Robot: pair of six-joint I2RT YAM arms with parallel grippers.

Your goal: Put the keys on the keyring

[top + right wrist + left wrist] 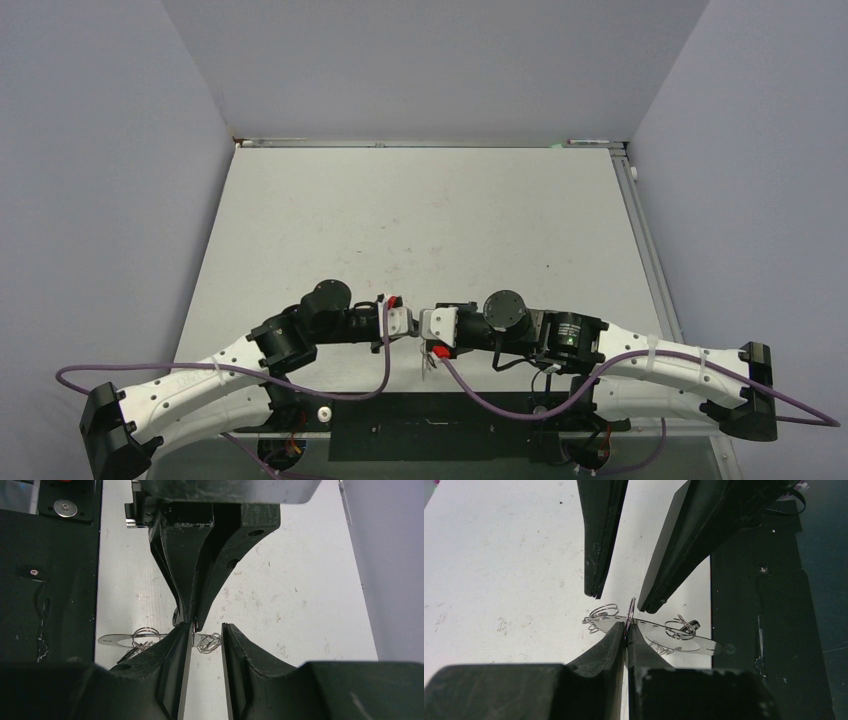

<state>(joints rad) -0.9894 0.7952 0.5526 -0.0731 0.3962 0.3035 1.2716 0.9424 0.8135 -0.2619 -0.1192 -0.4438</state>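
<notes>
The keyring is a thin silvery hoop seen almost edge-on, held off the table near its front edge; it also shows in the right wrist view and faintly in the top view. Small wire loops sit along its rim. My left gripper is shut on a thin ring at the hoop's rim. My right gripper is open, facing the left gripper tip to tip, with one wire loop between its fingers. A black key head hangs from a loop on the hoop's near side.
The white table stretches beyond both arms. A black base plate lies along the table's near edge, just under the hoop's outer end. Grey walls close in the left, right and back sides.
</notes>
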